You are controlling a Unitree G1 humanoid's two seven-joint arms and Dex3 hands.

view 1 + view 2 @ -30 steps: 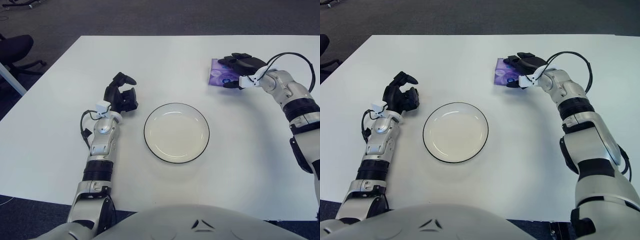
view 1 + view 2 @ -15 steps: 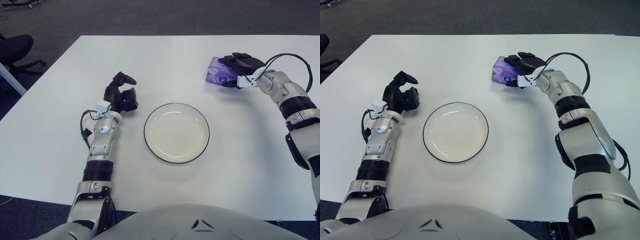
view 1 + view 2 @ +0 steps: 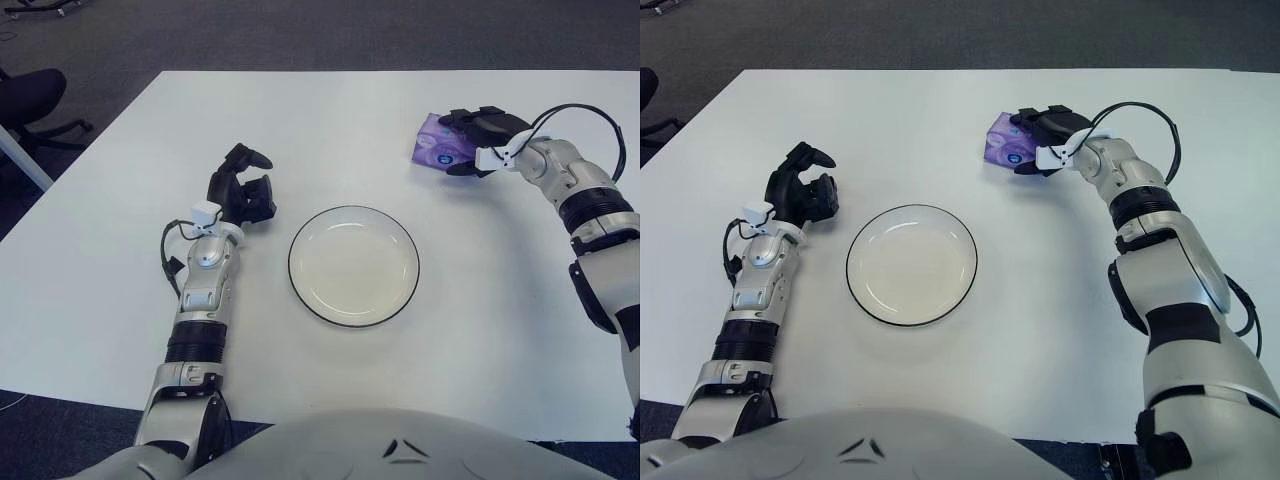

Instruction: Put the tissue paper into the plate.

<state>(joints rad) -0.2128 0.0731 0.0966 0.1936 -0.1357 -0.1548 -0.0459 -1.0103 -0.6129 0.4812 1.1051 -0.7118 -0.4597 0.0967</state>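
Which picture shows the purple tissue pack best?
The right eye view: the purple plastic tissue pack sits nearer the middle there, with the right hand closing around it. The left eye view shows the same pack, closer to the edge.

A white table (image 3: 120, 250) stands on dark carpet (image 3: 300, 30), office chair (image 3: 30, 105) beside.

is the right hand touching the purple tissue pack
Touching. The right eye view shows the right hand with its black fingers closing over the purple tissue pack, one edge tilted up; no gap shows between them.
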